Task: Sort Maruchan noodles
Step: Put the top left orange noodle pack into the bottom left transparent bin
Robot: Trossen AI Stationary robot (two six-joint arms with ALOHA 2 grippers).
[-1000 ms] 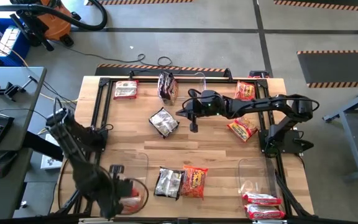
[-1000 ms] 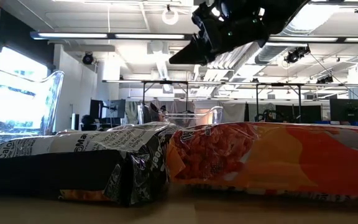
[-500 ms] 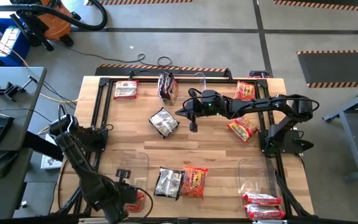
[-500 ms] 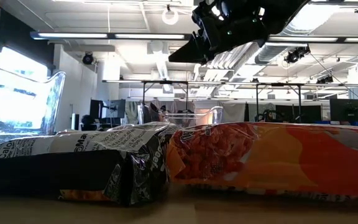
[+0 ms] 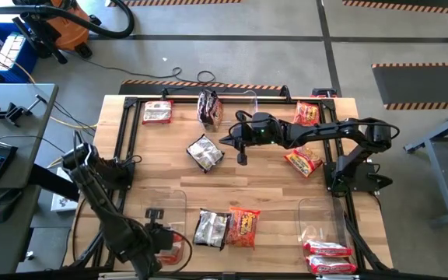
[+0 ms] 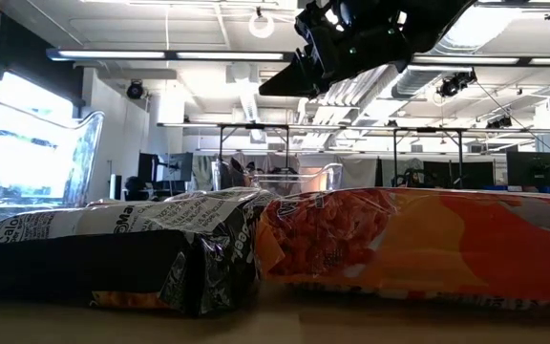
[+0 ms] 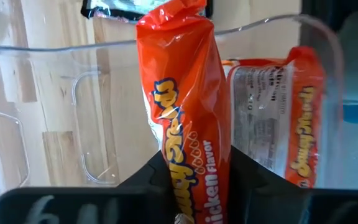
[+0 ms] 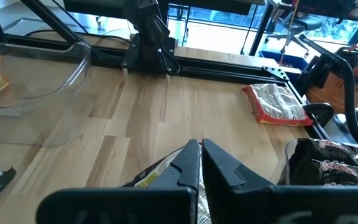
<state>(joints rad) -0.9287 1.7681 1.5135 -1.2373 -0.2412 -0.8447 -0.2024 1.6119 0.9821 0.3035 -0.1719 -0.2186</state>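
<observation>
High view: left gripper sits over the clear bin at the surface's near-left corner, w/ an orange packet in it; right gripper, fingers shut and empty, hangs mid-surface beside the silver packet. Left wrist view: orange packet stands on end between the fingers, long axis pointing away into the bin beside another orange one; can't tell if the grip's loosened.

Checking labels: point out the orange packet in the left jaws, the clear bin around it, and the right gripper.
orange packet (image 7: pixel 182 124), left wrist view, printed front
clear bin (image 7: pixel 55 48), left wrist view, rim
right gripper (image 8: pixel 201 152), right wrist view, between fingertips
</observation>
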